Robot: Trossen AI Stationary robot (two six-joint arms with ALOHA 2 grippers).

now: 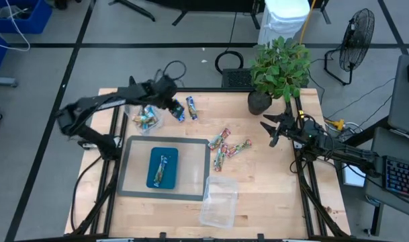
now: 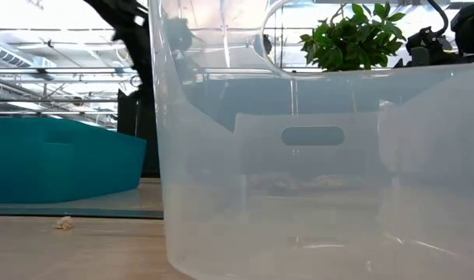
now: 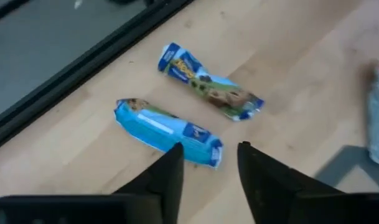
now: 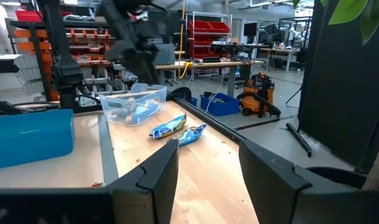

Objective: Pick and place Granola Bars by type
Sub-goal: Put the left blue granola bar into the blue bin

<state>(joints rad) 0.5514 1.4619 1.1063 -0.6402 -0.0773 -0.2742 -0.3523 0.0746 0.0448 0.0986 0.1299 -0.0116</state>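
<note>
Left gripper (image 3: 208, 163): fingers parted with a clear gap, holding nothing; it hangs just above the end of the nearer blue bar (image 3: 167, 132), not touching it as far as the left wrist view shows.

Right gripper (image 4: 208, 163): fingers parted, holding nothing, raised over the table's right edge beside the plant (image 1: 279, 67), well apart from every bar.

Blue bars: two lie loose on the wood just under and beyond the left gripper; the second bar (image 3: 209, 81) lies a little past the first, close beside it but apart. In the high view they show as a pair (image 1: 185, 109) just right of that gripper.

Tub by left gripper: a clear tub (image 1: 144, 117) sits just beside the left gripper, with several bars inside; their count cannot be told.

Loose multicoloured bars: three in a small cluster (image 1: 228, 146) on the bare wood between the two grippers, nearer the right one.

Teal tray: one tray (image 1: 154, 165) on a grey mat (image 1: 133, 176), near the left arm's side, with one bar (image 1: 164, 169) lying in it.

Second tub: one clear tub (image 1: 219, 198) just past the mat's corner, far from both grippers; no bars show in it.

Left arm pose: stretched from the table's left edge toward the far side, wrist tipped down over the blue bars.

Right arm pose: reaching in from the right edge, gripper pointing left across the table.
</note>
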